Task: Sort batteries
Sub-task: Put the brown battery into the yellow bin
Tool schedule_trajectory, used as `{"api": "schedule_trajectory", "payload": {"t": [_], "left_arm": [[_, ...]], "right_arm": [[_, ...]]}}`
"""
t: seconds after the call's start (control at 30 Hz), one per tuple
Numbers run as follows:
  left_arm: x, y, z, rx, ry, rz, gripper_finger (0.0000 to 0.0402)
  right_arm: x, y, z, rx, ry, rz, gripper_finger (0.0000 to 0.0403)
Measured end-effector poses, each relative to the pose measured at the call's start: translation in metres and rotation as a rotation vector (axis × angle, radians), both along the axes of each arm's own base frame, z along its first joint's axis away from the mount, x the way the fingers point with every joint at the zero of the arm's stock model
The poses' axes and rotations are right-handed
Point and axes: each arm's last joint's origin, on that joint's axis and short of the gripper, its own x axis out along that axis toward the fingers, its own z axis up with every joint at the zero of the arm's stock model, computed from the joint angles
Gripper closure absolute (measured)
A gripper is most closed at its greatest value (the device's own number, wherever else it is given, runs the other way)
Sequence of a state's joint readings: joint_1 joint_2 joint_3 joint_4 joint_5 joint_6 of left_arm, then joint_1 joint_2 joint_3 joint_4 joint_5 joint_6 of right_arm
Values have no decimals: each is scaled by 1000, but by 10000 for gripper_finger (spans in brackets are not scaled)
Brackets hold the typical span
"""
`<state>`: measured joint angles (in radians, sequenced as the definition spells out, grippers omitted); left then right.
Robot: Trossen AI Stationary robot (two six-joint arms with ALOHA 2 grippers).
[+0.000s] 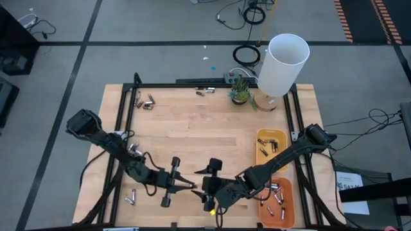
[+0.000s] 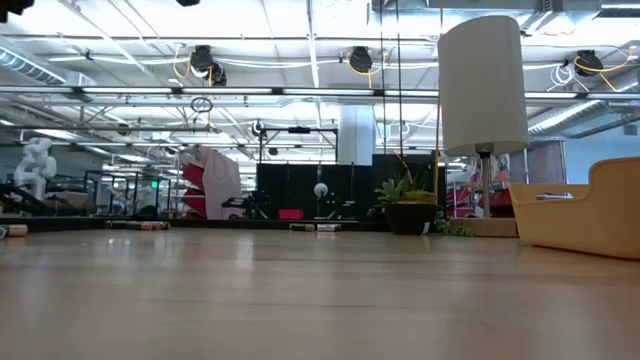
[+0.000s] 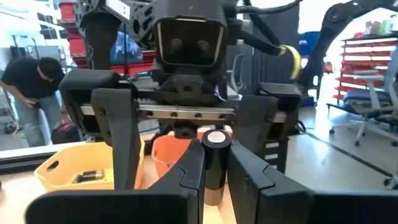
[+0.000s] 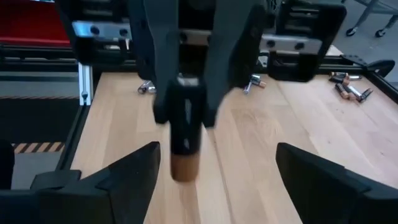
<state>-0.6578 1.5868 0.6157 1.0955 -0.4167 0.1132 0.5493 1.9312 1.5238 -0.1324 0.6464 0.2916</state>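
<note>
My left gripper (image 3: pixel 215 177) hovers over the table's near middle (image 1: pixel 194 187), shut on a dark battery (image 3: pixel 215 163) with a silvery top end and a copper-coloured lower end (image 4: pixel 182 167). My right gripper (image 4: pixel 214 180) faces it from the right (image 1: pixel 205 186). It is open wide, with a finger on either side of the battery and touching nothing. Loose batteries lie at the far left (image 1: pixel 146 101), far middle (image 1: pixel 205 92) and near left (image 1: pixel 131 197). Neither gripper shows in the low view. My left gripper pinches the battery's dark body (image 3: pixel 214 180) between its two fingers (image 3: pixel 191 168), which lie across it. The fingers come about level from the table's left. The battery stands roughly upright and clear of the table, with its silvery end (image 3: pixel 216 138) above the fingers and its copper end below.
A yellow tray (image 1: pixel 262 136) and an orange tray (image 1: pixel 288 212), both holding batteries, sit at the right near the right arm. A white lamp (image 1: pixel 282 64) and a small plant (image 1: pixel 240 90) stand at the far right. Bare wood lies in the middle of the table.
</note>
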Motion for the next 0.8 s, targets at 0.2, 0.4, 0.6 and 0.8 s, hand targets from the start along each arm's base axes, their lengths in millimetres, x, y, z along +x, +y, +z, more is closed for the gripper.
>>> {"api": "schedule_trajectory", "payload": {"t": [0.2,0.4,0.6,0.8], "left_arm": [[11,0,1,4,-6,-18,354],[12,1,1,4,-5,-16,354],[13,2,0,7,4,6,354],[14,4,-3,23,34,56,354]], "right_arm": [[1,-2,0,-1,2,-4,104],[1,-3,-1,-26,18,4,170],[1,-3,-1,-44,20,18,260],[1,-3,-1,-74,27,24,344]]}}
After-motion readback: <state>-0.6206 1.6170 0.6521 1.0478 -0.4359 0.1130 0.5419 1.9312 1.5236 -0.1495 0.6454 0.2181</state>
